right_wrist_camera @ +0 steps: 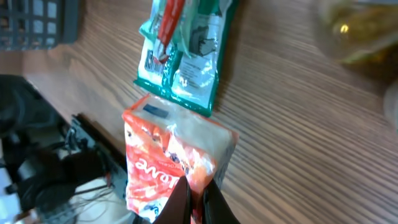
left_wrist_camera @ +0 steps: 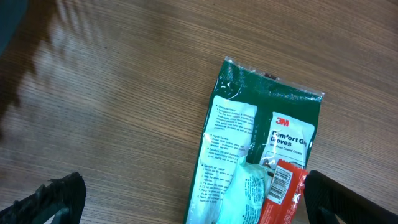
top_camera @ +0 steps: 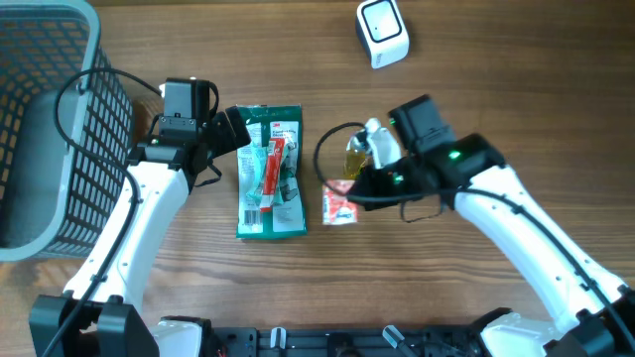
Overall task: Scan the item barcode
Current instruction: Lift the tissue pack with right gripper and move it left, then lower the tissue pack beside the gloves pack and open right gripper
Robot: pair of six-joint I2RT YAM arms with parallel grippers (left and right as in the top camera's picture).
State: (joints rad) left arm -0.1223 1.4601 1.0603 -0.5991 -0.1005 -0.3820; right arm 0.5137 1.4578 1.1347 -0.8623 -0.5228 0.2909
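My right gripper point(right_wrist_camera: 196, 200) is shut on the lower edge of an orange-red snack packet point(right_wrist_camera: 168, 158), which it holds well above the wood. In the overhead view this packet point(top_camera: 339, 206) hangs by the right gripper point(top_camera: 362, 188) near the table's middle. A green glove package point(top_camera: 270, 171) lies flat to its left, with a narrow red barcoded item point(left_wrist_camera: 281, 191) on top. My left gripper point(left_wrist_camera: 196, 202) is open by the package's far end, with one finger on either side and nothing held. The white scanner point(top_camera: 382, 32) stands at the back.
A grey mesh basket point(top_camera: 45, 129) fills the left side of the table. A yellowish clear item point(top_camera: 357, 154) lies just behind the right gripper, with a black cable looping round it. The table's front edge is some way in front of the packet.
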